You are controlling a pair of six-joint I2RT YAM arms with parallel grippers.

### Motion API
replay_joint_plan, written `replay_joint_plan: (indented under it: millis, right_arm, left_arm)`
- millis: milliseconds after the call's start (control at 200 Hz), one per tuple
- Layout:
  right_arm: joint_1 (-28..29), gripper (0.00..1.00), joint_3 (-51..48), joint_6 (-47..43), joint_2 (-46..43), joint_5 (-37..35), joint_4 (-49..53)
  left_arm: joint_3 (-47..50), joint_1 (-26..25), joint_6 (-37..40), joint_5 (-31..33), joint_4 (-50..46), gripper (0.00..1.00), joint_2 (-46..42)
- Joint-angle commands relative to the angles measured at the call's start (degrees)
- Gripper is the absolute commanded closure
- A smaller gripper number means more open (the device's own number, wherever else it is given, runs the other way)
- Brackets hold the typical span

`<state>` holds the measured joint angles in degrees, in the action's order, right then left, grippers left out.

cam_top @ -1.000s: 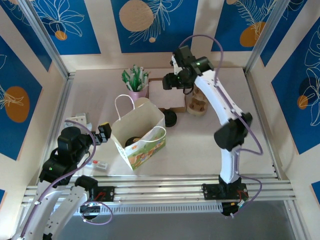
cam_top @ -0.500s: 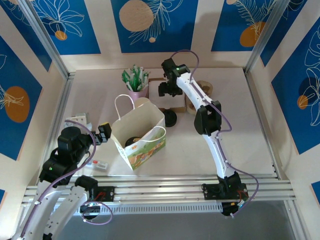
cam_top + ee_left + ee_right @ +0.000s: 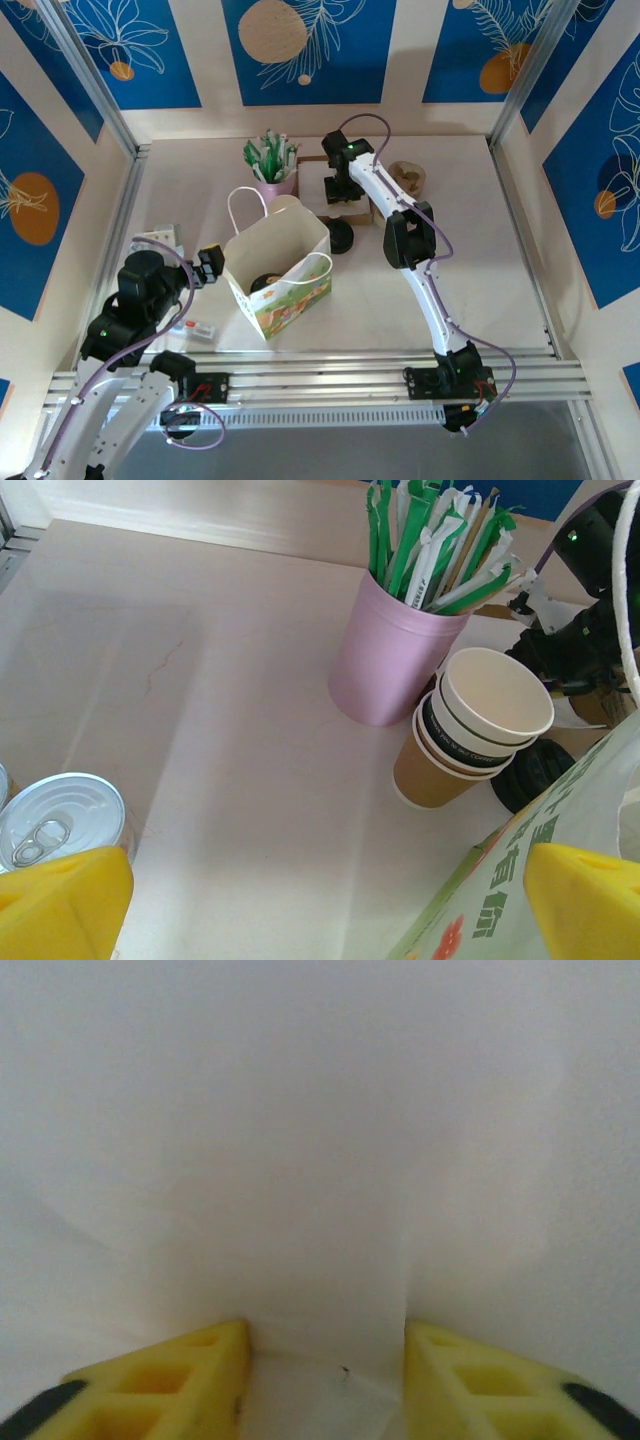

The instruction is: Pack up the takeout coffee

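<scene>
At near left, left gripper [image 3: 209, 264] hangs just beside the paper bag [image 3: 278, 252], its yellow fingers [image 3: 62, 905] spread fully apart with nothing between them. Under it: a tin can [image 3: 55, 815], shiny ribbed top, pull-tab. The table [image 3: 200, 700] is pale and matt, with a faint hairline crack.

The bag is stiff cream paper and stands upright with its mouth open. It has twisted white loop handles and a green and orange print on the near face.

Takeout coffee [image 3: 265, 283]: sits low inside the bag and reads as a small dark round shape seen from above. The cup wall is too small to make out.

Just behind the bag:
- stack of paper cups [image 3: 470, 730], brown, dark stripe at the rim, white inside, leaning slightly
- black lids [image 3: 530, 775] piled beside it, glossy plastic
- pink tumbler [image 3: 390, 655], smooth, cylindrical, full of green-and-white wrapped sticks

Farthest: right gripper [image 3: 340, 192], arm stretched long, sits down on a white stack [image 3: 314, 186] of soft, smooth paper. In the wrist view the yellow fingers [image 3: 170, 1375] stand partly apart, with white paper [image 3: 320, 1110] across the gap. Cannot tell whether they pinch it.
</scene>
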<state>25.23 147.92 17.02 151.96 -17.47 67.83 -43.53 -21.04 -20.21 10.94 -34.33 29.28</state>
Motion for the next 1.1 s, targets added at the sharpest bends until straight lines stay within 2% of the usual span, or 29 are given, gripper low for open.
replay_joint_plan:
  millis: [0,90,685,795,845,1095]
  right_arm:
    - [-0.3,0.66,1.6,0.2,0.0,0.6,2.3]
    - [-0.2,0.73,1.3,0.2,-1.7,0.8,2.1]
    - [0.3,0.83,2.3,0.0,-7.1,0.3,2.7]
    - [0.2,0.92,2.7,0.0,-8.2,0.2,2.9]
    - [0.0,0.96,3.4,0.2,-9.3,-0.3,3.4]
    - [-2.0,0.99,2.8,0.8,-19.9,1.2,2.6]
  left_arm:
    - [0.5,-0.4,1.7,-0.8,1.0,0.0,0.3]
    - [0.5,-0.3,1.7,-0.8,1.1,0.0,0.4]
    - [0.5,-0.4,1.7,-0.8,0.9,0.0,0.2]
    - [0.5,-0.3,1.7,-0.8,0.9,0.0,0.2]
    - [0.5,-0.3,1.7,-0.8,0.9,0.0,0.2]
    - [0.5,-0.3,1.7,-0.9,1.0,0.0,0.2]
